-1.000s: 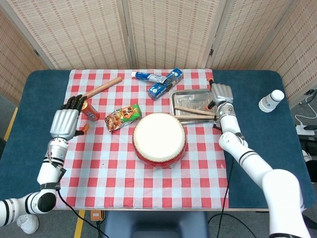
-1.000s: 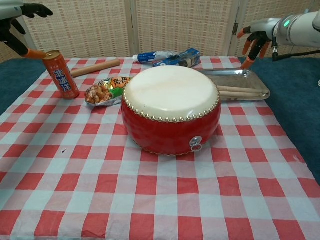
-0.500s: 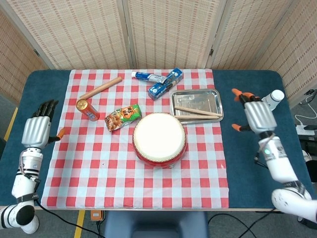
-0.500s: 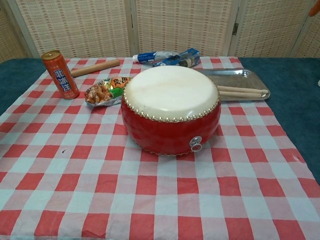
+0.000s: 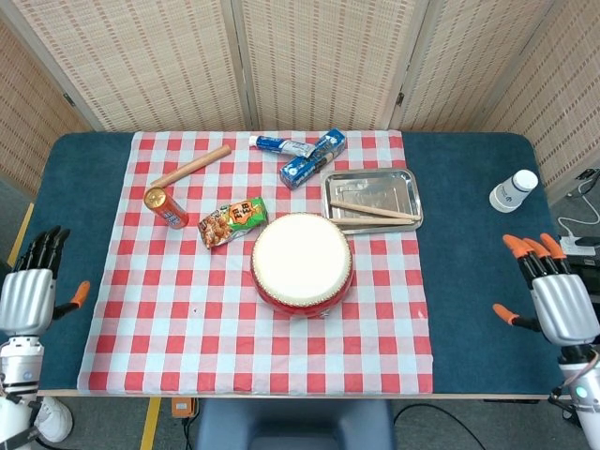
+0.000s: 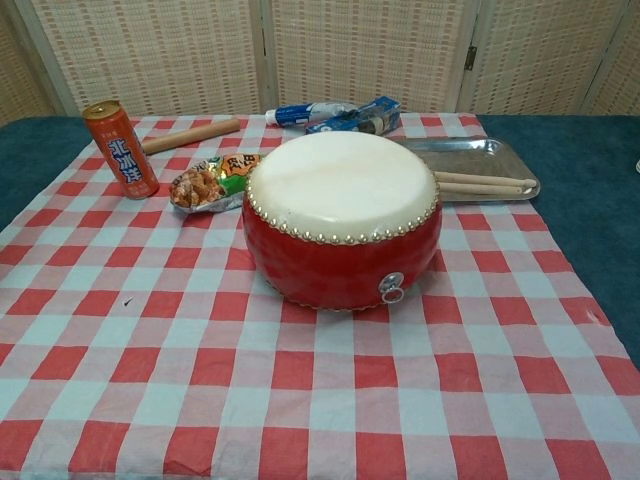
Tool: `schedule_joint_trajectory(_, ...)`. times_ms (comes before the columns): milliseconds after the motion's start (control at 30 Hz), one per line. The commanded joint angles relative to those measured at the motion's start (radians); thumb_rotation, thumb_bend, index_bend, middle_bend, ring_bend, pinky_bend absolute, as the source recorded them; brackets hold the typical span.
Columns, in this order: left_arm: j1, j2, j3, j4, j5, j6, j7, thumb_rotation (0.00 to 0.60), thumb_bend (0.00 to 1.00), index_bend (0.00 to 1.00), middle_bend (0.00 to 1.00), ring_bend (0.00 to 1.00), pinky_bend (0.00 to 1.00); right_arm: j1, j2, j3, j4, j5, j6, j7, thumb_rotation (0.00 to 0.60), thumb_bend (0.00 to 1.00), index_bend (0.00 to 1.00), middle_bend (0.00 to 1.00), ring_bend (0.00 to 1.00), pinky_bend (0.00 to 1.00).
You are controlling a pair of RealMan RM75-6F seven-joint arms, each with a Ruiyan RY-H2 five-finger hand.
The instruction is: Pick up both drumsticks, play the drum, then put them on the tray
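Note:
A red drum (image 5: 302, 264) (image 6: 342, 218) with a pale skin stands mid-table on the checked cloth. Behind and to its right is a metal tray (image 5: 406, 190) (image 6: 510, 160). Two wooden drumsticks (image 5: 373, 211) (image 6: 484, 183) lie side by side in it. My left hand (image 5: 28, 293) hangs open over the table's blue left side, far from the drum. Over the blue right side, my right hand (image 5: 555, 298) is open too, with orange fingertips spread. Neither hand shows in the chest view.
An orange can (image 5: 165, 207) (image 6: 120, 148), a snack bag (image 5: 232, 221) (image 6: 207, 180), a wooden rolling pin (image 5: 191, 166) (image 6: 190, 135), a toothpaste tube (image 5: 281, 144) and a blue box (image 5: 313, 157) lie on the cloth's far half. A white bottle (image 5: 513, 190) stands at the right.
Both hands have drawn back from over the checked cloth, left hand from beside the can, right hand from the tray, out to the side edges. The drumsticks stay in the tray.

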Motion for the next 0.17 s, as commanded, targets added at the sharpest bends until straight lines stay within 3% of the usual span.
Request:
schedule_joint_trajectory(33,0.045,-0.009,0.037,-0.01,0.048,0.032,0.009,0.6,0.32,0.0,0.0,0.0,0.16,-0.055,-0.024,-0.027,0.023,-0.025,0.056,0.002,0.6,0.06,0.0,0.09,0.0,0.0)
schedule_joint_trajectory(167,0.086,-0.022,0.051,-0.024,0.082,0.068,0.02,0.6,0.32,0.0,0.0,0.0,0.15,-0.088,-0.023,-0.033,0.017,-0.008,0.072,0.028,0.6,0.06,0.0,0.09,0.0,0.0)
